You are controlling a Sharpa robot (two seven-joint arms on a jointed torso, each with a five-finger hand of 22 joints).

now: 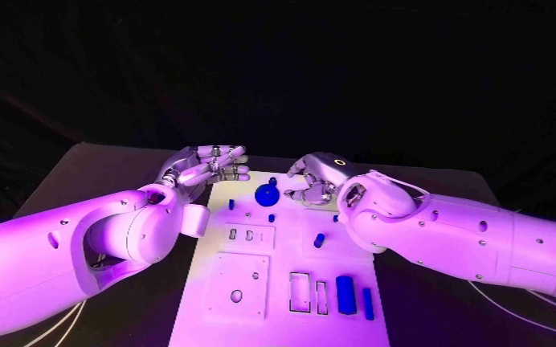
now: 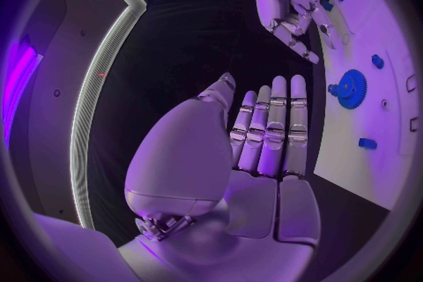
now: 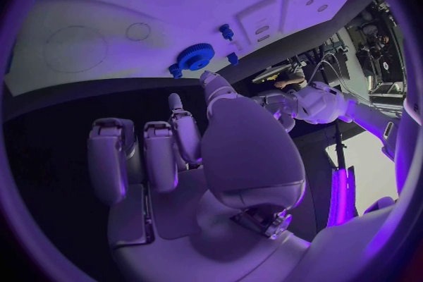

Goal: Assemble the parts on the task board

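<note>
Blue gear [image 1: 267, 195] sits on the far end of the white task board [image 1: 278, 315], w/ small blue parts [image 1: 345, 294] nearer the robot. Left hand [image 1: 209, 165] hovers at the board's far left edge, fingers straight & apart, holding nothing. Right hand [image 1: 315, 178] hangs just right of the gear, fingers curled in, nothing in them.

The board's [image 1: 278, 315] near edge is cut off at six o'clock. The right hand [image 1: 315, 177] hides the board's corner at one o'clock.

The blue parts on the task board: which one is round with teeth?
The blue gear, at the board's far end between both hands. Its toothed, round shape sets it apart; the other blue parts are small pegs or long bars.
</note>
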